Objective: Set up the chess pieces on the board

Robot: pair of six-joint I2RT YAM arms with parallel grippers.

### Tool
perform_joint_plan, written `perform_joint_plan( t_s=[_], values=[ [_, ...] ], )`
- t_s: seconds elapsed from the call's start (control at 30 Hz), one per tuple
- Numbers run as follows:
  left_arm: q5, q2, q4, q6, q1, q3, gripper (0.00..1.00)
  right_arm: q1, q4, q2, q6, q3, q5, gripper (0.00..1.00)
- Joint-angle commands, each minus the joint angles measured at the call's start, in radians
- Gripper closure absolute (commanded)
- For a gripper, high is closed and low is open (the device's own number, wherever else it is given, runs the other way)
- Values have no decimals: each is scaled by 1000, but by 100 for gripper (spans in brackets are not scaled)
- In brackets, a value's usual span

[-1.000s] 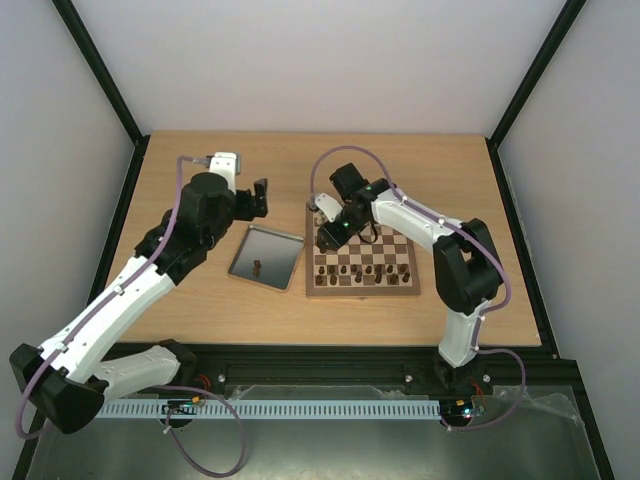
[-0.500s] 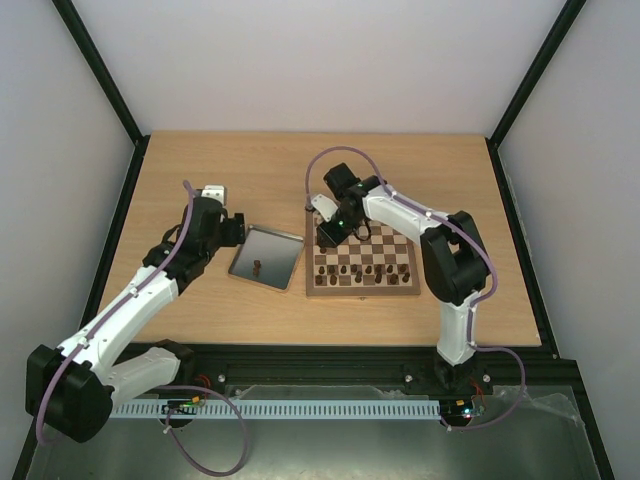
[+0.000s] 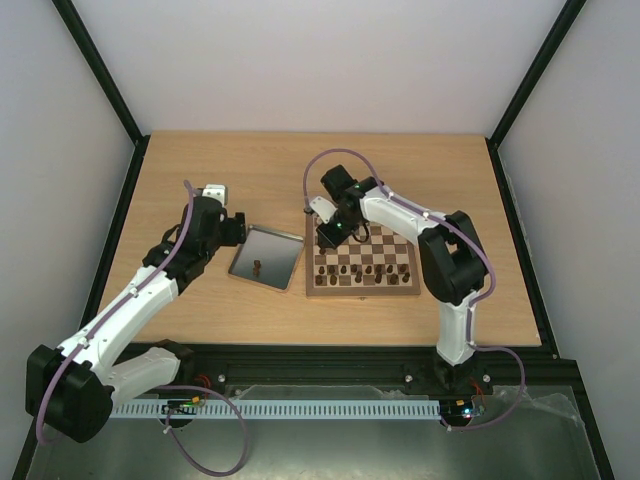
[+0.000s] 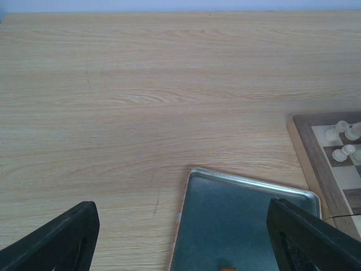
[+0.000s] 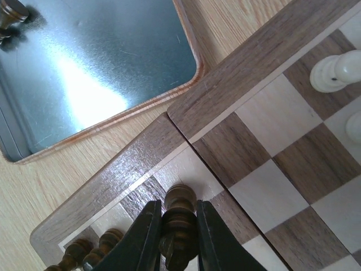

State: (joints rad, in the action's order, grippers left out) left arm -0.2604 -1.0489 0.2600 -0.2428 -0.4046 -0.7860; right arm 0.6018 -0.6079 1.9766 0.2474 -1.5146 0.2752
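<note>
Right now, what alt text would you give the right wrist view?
The right tool clamps a dark chess piece near a corner of the board, next to other dark pieces on the edge row. A shiny metal tray lies just off that corner, one dark piece in it; cream pieces show at the right.

Board (image 5: 248, 62): dark brown and pale tan checks, brown border. Chess piece (image 5: 180, 197): dark brown. Right claw (image 5: 177, 212): black. Light pieces (image 5: 337, 70): cream. Tray (image 5: 84, 73): shiny silver-grey. Surface (image 4: 141, 84): pale wood grain.
</note>
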Motion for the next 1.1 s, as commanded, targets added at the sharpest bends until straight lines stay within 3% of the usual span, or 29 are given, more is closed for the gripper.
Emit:
perform_joint_plan(
  t_s=[0.0, 0.23, 0.5, 1.07],
  values=[
    [8, -9, -4, 14, 6, -15, 16, 3, -70, -90, 4, -17, -44, 94],
    [23, -7, -12, 28, 6, -5, 10, -11, -108, -258, 17, 39, -65, 95],
    [98, -2, -36, 61, 6, 11, 10, -11, -147, -395, 60, 185, -49, 95],
    [76, -37, -22, 52, 6, 5, 9, -30, -116, -490, 82, 278, -139, 95]
  ],
)
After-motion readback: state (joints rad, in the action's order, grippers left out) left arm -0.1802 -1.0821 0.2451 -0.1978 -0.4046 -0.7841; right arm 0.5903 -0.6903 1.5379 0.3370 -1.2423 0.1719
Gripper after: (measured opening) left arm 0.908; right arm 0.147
